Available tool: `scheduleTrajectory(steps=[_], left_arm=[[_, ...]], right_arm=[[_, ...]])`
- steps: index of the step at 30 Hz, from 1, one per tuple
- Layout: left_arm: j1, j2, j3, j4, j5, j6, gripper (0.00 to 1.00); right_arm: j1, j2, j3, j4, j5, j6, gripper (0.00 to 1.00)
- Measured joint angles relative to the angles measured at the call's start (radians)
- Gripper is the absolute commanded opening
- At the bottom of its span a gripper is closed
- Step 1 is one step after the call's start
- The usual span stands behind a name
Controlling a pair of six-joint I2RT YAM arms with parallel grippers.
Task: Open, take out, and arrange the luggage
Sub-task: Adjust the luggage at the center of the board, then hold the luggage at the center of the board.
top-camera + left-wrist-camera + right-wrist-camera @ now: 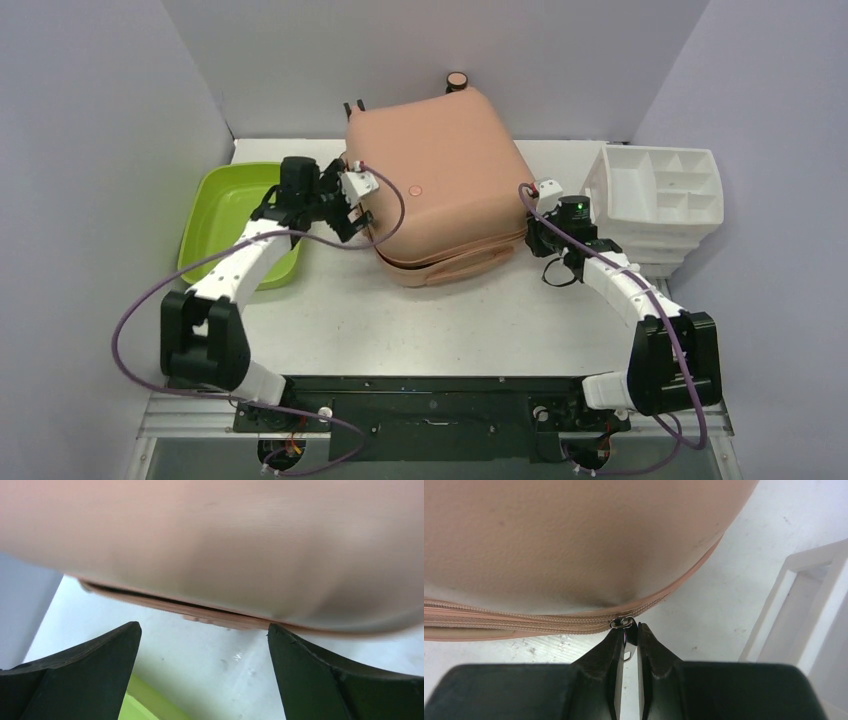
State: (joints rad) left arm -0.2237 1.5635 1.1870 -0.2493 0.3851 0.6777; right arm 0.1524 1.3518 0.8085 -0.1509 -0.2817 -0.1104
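Note:
The salmon-pink luggage (pixel 435 180) lies flat in the middle of the table, tilted, with caster wheels at its far side. Its zipper seam (pixel 524 622) runs along the near edge, and a dark gap shows at the seam on its left side (pixel 150 596). My right gripper (pixel 630 630) is shut on the metal zipper pull (pixel 623 622) at the luggage's right corner. My left gripper (pixel 204 630) stands open right against the luggage's left side, nothing between its fingers (pixel 100 665).
A lime-green tub (pixel 235 215) sits left of the luggage, just under the left arm. A white compartment organizer (pixel 665 190) stands on the right, close behind the right gripper. Grey walls enclose the table on three sides.

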Motion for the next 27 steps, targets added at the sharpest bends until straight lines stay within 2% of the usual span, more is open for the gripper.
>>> scheduleTrajectory(steps=[3,6,10,13,19,23,27], left_arm=[[0.016,-0.169,-0.059,-0.127,0.219,0.146,0.96],[0.024,-0.305,-0.051,-0.286,0.406,0.319,0.96],[-0.029,-0.358,-0.017,-0.52,0.544,0.52,0.96],[-0.135,-0.335,-0.062,-0.563,0.533,0.539,0.96],[-0.334,-0.301,-0.25,-0.441,0.399,0.433,0.97],[-0.409,-0.257,-0.261,-0.3,0.285,0.326,0.99],[-0.438,-0.218,-0.261,-0.176,0.194,0.241,0.99]], right_arm=[[0.0,0.016,0.026,-0.031,-0.023,0.016,0.0],[-0.002,0.037,0.047,-0.047,-0.039,0.031,0.0],[-0.003,0.047,0.056,-0.052,-0.05,0.045,0.0],[-0.004,0.05,0.061,-0.057,-0.052,0.045,0.0],[-0.01,0.053,0.069,-0.071,-0.063,0.05,0.0],[-0.014,0.053,0.069,-0.071,-0.07,0.053,0.0],[-0.015,0.057,0.071,-0.072,-0.073,0.055,0.0]])
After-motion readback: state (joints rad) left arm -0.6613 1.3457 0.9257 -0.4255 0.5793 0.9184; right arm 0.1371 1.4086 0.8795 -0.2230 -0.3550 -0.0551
